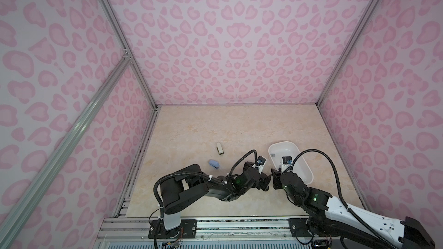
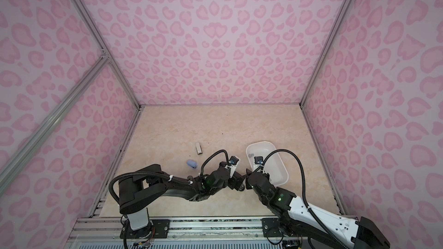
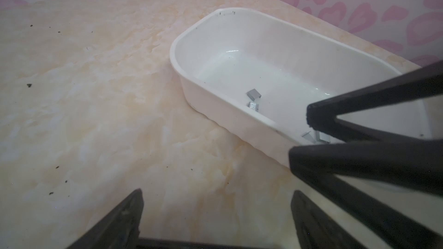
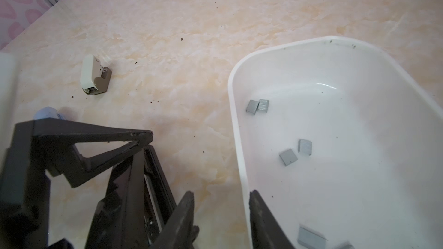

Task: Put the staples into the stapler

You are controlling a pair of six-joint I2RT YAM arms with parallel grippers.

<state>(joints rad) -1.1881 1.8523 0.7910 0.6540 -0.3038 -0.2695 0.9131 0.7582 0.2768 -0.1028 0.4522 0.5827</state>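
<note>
Beside the white tray of staples, left gripper and right gripper are held jaws apart — the mark on the beige stapler cannot be read.

We see a robotics lab cell: patterned panels in aluminium framing around a tabletop, two arms bolted at six o'clock.

- staples: small flat grey metal strips, lying loose on the floor of the white tray, at the table's 3 o'clock in both top views. Two touch at one end; the others lie scattered apart.
- black stapler: opened, silvery channel exposed, at roughly the tray's 7 o'clock.
</note>
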